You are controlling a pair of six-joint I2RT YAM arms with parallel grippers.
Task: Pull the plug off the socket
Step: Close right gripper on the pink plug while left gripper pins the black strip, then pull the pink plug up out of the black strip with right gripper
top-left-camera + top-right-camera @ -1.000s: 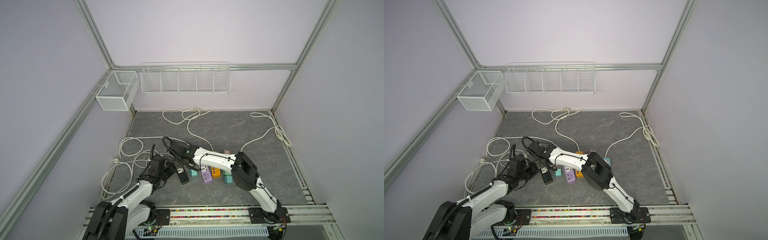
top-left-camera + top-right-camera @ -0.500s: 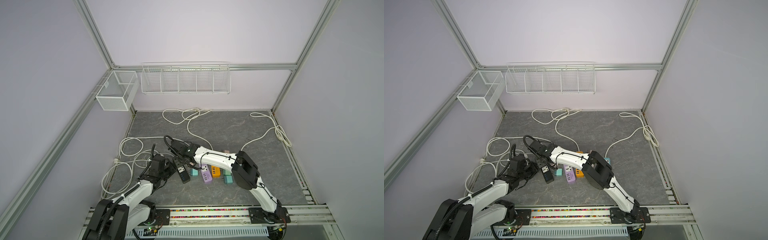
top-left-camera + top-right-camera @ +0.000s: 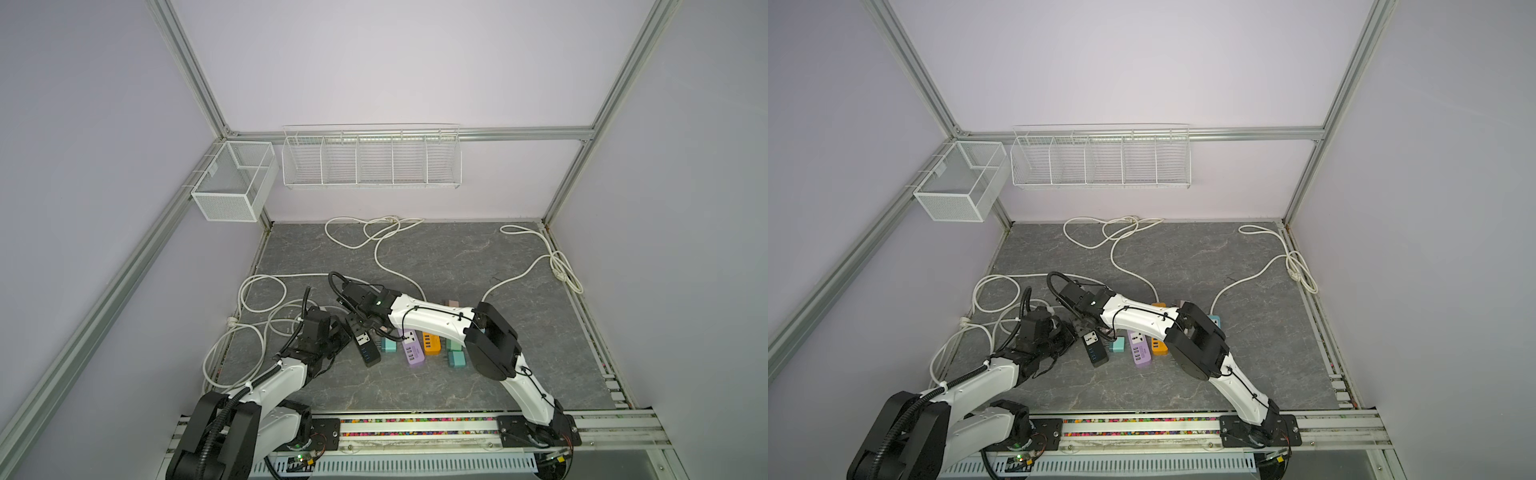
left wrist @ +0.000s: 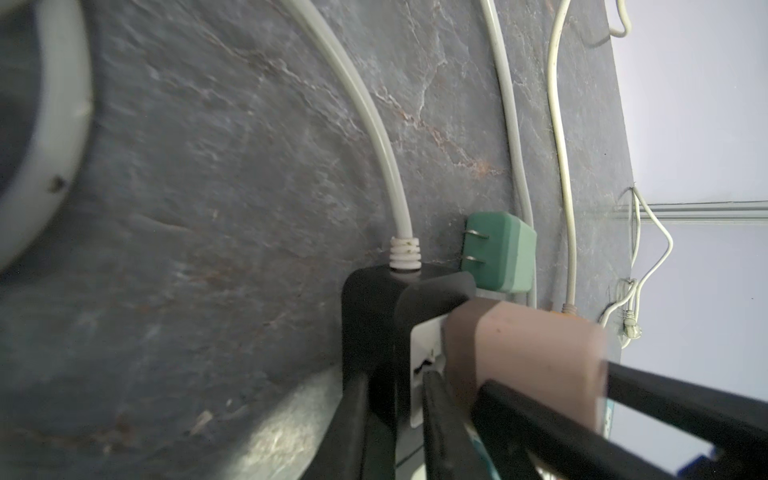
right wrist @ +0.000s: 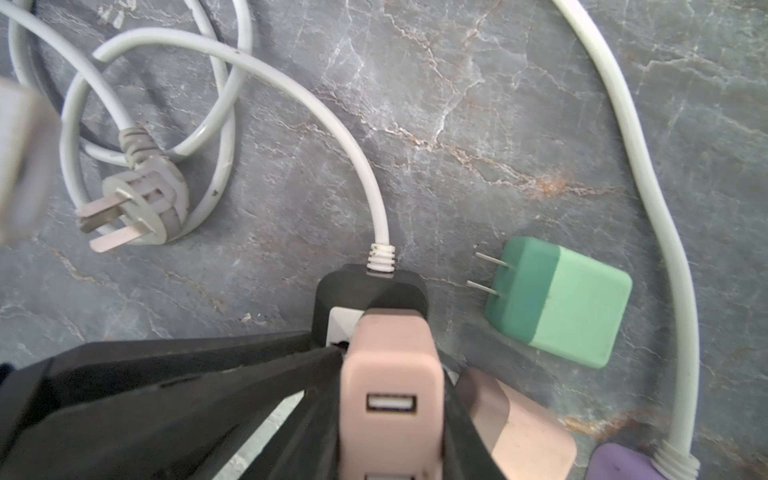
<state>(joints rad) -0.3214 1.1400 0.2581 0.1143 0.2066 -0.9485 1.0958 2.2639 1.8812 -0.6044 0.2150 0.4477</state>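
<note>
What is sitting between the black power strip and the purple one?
A loose green charger, prongs toward the black strip, seen in both top views; the right wrist view shows a pink charger there too.

The pink plug (image 5: 390, 374) is a small rounded block with a USB port in its outer face. It stands on the white socket face at the far end of the black power strip (image 5: 370, 291), base against that face, prongs hidden. The black power strip (image 3: 365, 343) lies flat on the grey floor, left of the middle and toward the near side. Another outlet and blue ports show on its near half. A white cord leaves its far end.
</note>
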